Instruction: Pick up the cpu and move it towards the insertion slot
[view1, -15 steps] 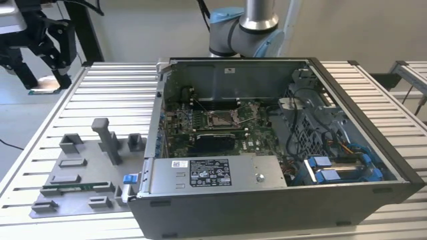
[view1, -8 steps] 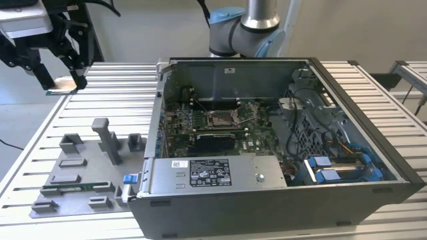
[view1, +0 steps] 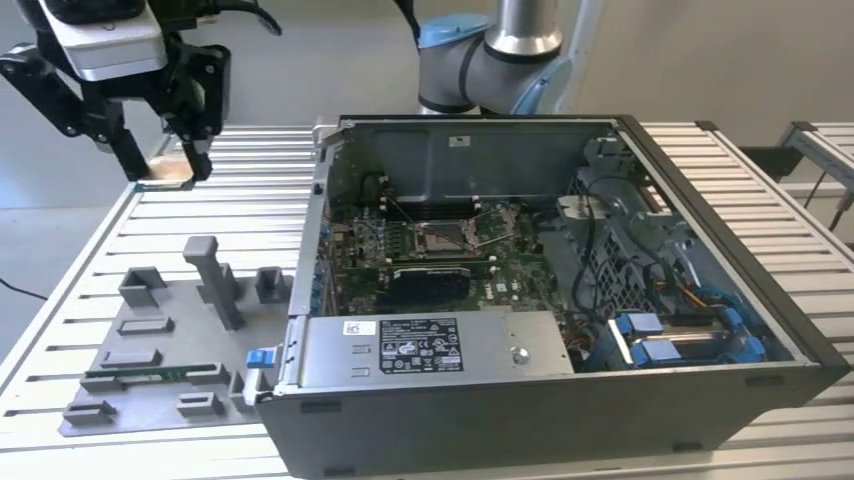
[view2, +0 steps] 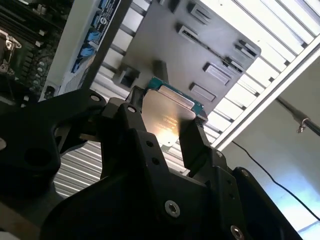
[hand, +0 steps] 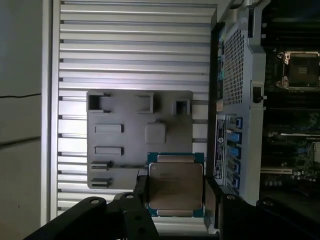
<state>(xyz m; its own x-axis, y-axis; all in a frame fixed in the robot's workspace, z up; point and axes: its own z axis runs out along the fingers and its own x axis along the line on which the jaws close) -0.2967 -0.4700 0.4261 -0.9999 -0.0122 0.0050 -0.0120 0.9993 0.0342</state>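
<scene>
Between the fingertips of the gripper (view1: 166, 160) sits the cpu (view1: 166, 175), clamped by two opposite edges. The fingers (view2: 192, 145) are closed flat against its sides, not touching each other. In both wrist views the chip's (hand: 175, 186) silver top face turns toward the cameras, greenish rim showing at the free edges, and the chip looks level in the grasp with no visible skew. Below the fingers and well clear of them lies the grey fixture plate (hand: 140, 145) on the slatted table (view1: 240, 200). A square pocket (hand: 155, 133) on the plate stands empty, so I judge the pick-up done and the chip lifted free. A memory stick (view1: 147, 375) rests in another pocket of that plate, untouched. Step in hand, as I read it: start of the transfer. The insertion slot (view1: 445, 236) lies well apart from the fingers, inside the open computer case (view1: 534, 420), on the green board (view1: 521, 270) at the case floor, with the case wall (view1: 320, 230) between fingers and slot. Judgement: the carry calls for height enough to clear that wall, a steady clamp so the chip does not slip on its thin edges, and the chip kept level and squared to the socket frame. Risk: any tilt or twist in the grasp would meet the frame or wire lever.
</scene>
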